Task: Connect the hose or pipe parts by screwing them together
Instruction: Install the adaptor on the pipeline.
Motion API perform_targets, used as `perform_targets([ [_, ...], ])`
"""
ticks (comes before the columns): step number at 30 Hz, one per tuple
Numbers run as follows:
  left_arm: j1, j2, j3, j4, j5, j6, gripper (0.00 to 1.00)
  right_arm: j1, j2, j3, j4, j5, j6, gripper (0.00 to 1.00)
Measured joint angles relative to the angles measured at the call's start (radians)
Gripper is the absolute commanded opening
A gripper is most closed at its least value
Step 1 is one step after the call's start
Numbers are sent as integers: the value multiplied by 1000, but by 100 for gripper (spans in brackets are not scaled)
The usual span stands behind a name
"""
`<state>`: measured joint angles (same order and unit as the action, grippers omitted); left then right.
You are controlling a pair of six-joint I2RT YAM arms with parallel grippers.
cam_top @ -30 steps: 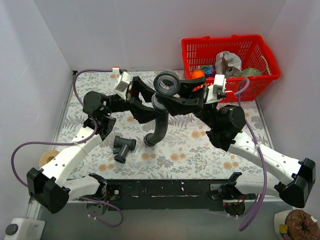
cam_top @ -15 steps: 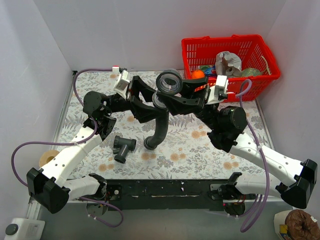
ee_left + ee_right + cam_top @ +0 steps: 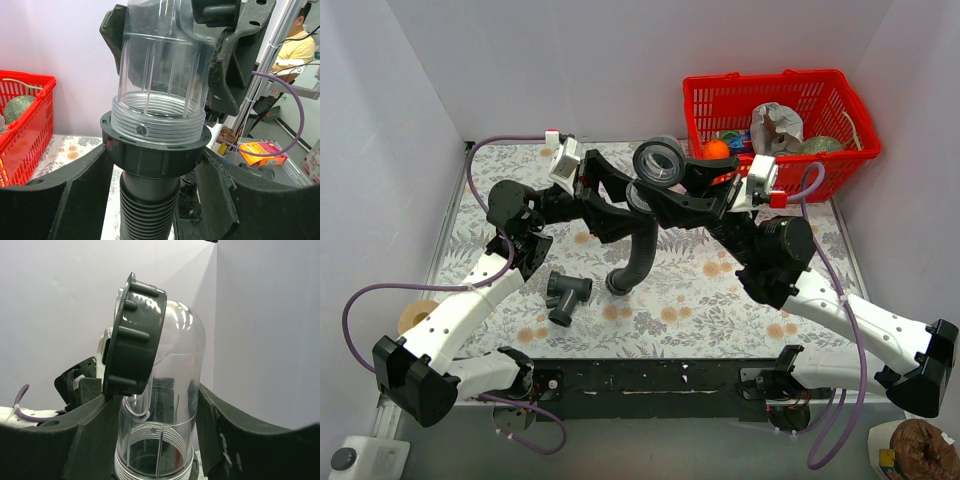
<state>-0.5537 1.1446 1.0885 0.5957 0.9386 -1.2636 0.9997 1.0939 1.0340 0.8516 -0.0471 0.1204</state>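
The black ribbed hose (image 3: 638, 255) hangs from mid-air down to the table. Its black collar nut (image 3: 154, 152) sits between the pads of my left gripper (image 3: 155, 165), which is shut on it. A clear elbow pipe (image 3: 170, 390) stands in that nut with several white thread turns (image 3: 157, 125) showing above the rim. My right gripper (image 3: 157, 440) is shut on the clear elbow, just above the left gripper (image 3: 632, 205). A dark grey ring nut (image 3: 132, 335) caps the elbow's upper end (image 3: 658, 162). The dark grey T-shaped fitting (image 3: 567, 294) lies loose on the table, below the left arm.
A red basket (image 3: 775, 90) with mixed items stands at the back right, close behind the right wrist. A tape roll (image 3: 417, 316) lies off the mat's left edge. White walls close in the left, back and right sides. Purple cables loop beside both arms.
The right wrist has turned slightly and the clear elbow's ring has shifted a little to the right. The left arm, the hose and the T-shaped fitting have stayed put.
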Motion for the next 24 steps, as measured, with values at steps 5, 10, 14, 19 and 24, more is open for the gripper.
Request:
perform_targets([
  [5, 0, 0, 0, -2, -6, 8, 0, 5, 1, 19, -40, 14, -8, 1],
  [10, 0, 0, 0, -5, -14, 16, 0, 20, 8, 28, -63, 58, -21, 1],
  [14, 0, 0, 0, -6, -19, 21, 0, 41, 8, 28, -70, 105, -23, 1],
  [19, 0, 0, 0, -5, -36, 50, 0, 63, 8, 28, -81, 173, -12, 1],
  [24, 0, 0, 0, -13, -48, 82, 0, 83, 8, 30, -97, 227, -19, 1],
])
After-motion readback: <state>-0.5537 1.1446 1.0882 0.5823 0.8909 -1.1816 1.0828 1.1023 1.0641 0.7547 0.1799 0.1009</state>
